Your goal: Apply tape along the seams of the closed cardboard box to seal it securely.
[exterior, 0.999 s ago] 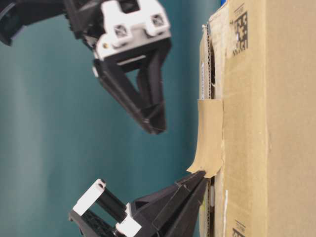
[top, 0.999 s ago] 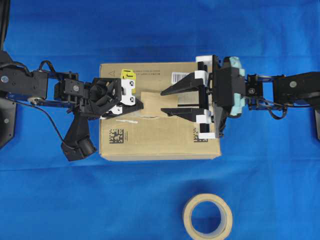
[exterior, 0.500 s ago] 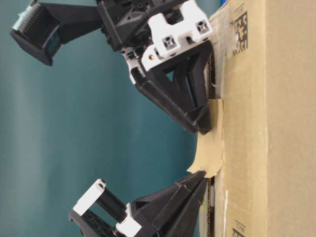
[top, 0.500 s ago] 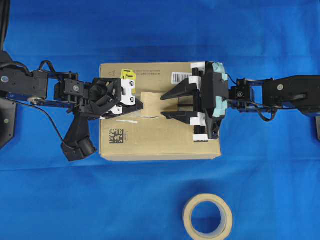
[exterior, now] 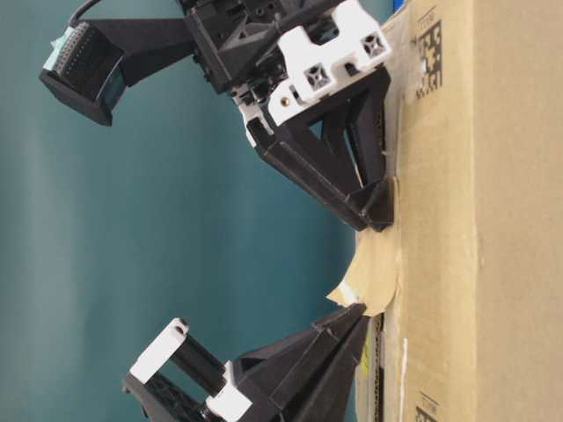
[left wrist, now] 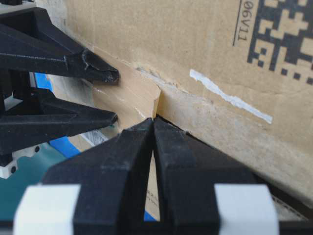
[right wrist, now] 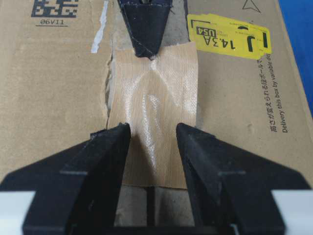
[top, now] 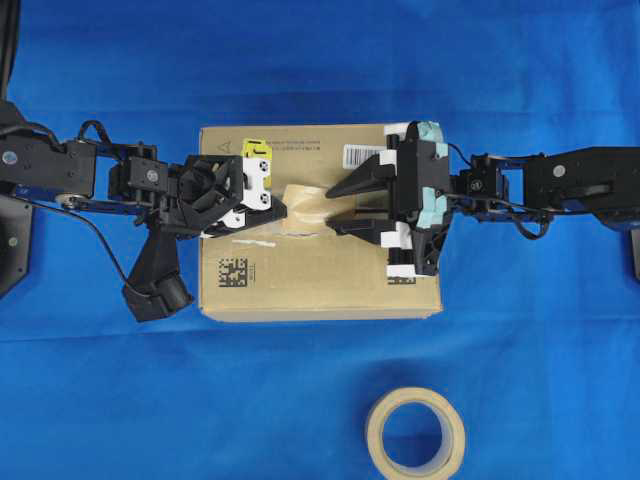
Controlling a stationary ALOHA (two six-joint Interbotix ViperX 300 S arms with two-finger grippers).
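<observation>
The brown cardboard box lies lengthwise on the blue cloth. A short tan piece of tape lies over the seams, a dark slit between the top flaps. My left gripper is shut on the tape's left end, which lifts off the box in the table-level view. My right gripper is open, its fingertips down on the tape at its right end, one to each side of the slit. The tape bulges and wrinkles between the two grippers. From the left wrist, the tape curls up at my shut left gripper.
A cream tape roll lies on the cloth in front of the box. The box top carries a yellow sticker, a white barcode label and a black matrix code. Ragged pale old tape edges the slit.
My right gripper came down and leftward onto the box, still open, and its fingertips now rest on the tape. The tape has buckled upward. The left gripper stayed put.
</observation>
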